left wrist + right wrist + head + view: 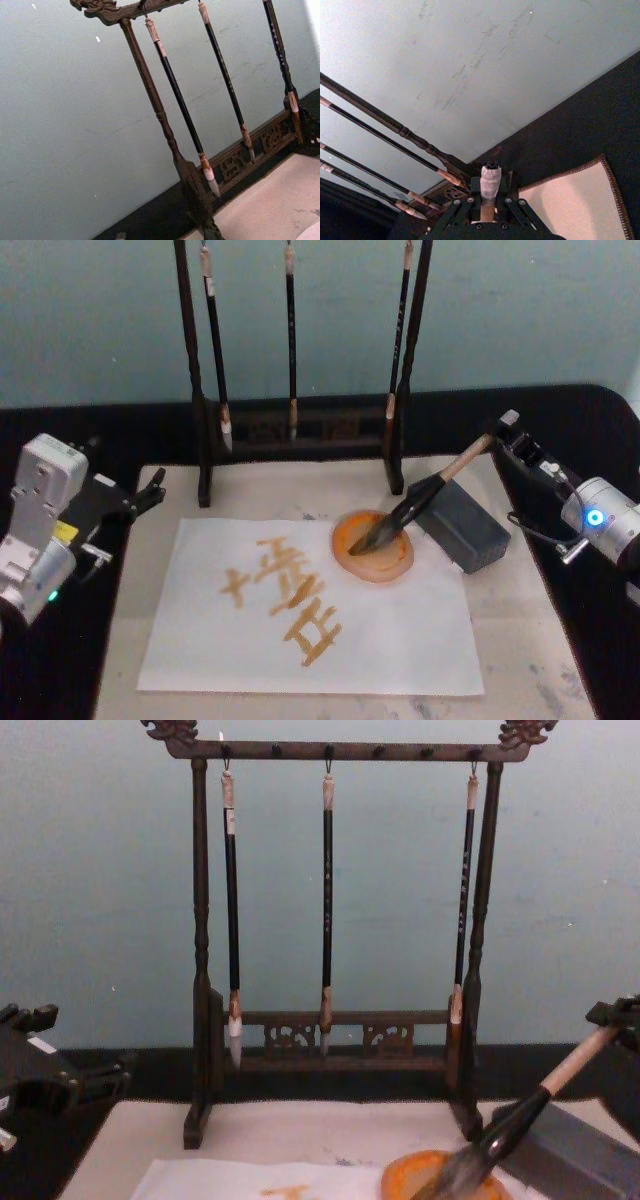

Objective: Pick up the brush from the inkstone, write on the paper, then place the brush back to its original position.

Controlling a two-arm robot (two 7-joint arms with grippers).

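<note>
In dish (pixel 392 562), brush (pixel 425 497) tip; right hand (pixel 497 439) grips handle, left hand (pixel 150 492) idle

Pale blue-green wall (pixel 100 320), faintly scuffed, black table surface (pixel 140 430) below it

Tilted brush (pixel 421 497) beside orange-marked paper (pixel 400 635)

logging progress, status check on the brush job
Right gripper shut on brush top. Bristles in orange dish, shaft over grey block. Paper carries orange strokes. Left gripper parked left. No obstruction.
</note>
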